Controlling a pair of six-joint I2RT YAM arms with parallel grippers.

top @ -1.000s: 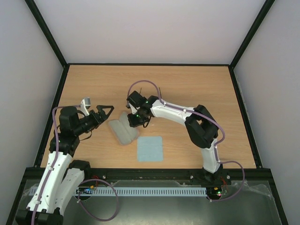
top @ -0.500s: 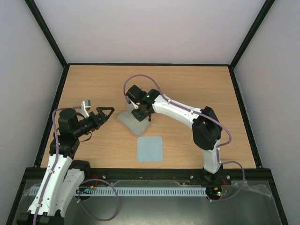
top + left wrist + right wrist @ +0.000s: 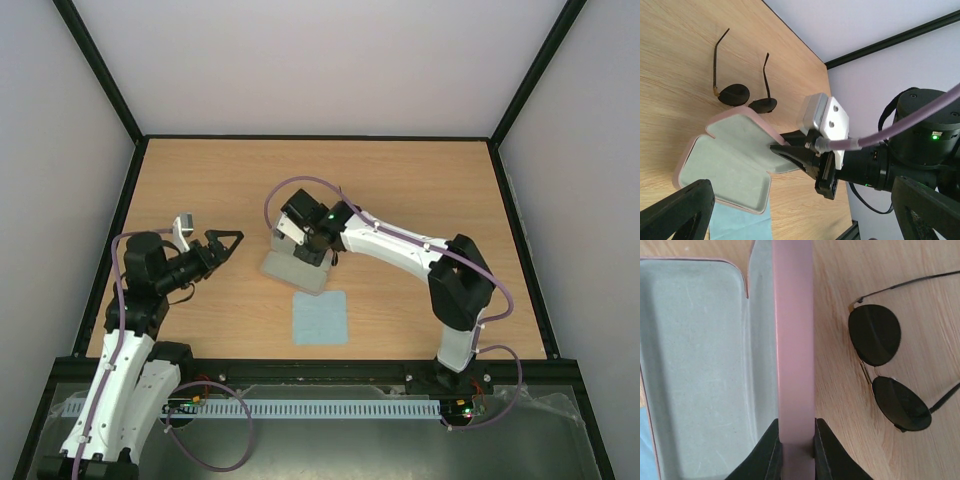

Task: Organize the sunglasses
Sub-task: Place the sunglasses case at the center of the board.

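**Step in hand: holding the case open.** The right arm's fingers (image 3: 769, 450) are clamped on the raised wall of the pink rounded-rectangle case with grey lining (image 3: 730, 160). The round-lensed, dark wire-framed sunglasses (image 3: 875, 335) lie unfolded just beside it on the light wooden surface (image 3: 430, 200). The left arm's fingers (image 3: 675, 212) hover spread and empty, well apart. The next move probably calls for a careful grasp of the thin frame. Pale walls and black posts enclose the scene.
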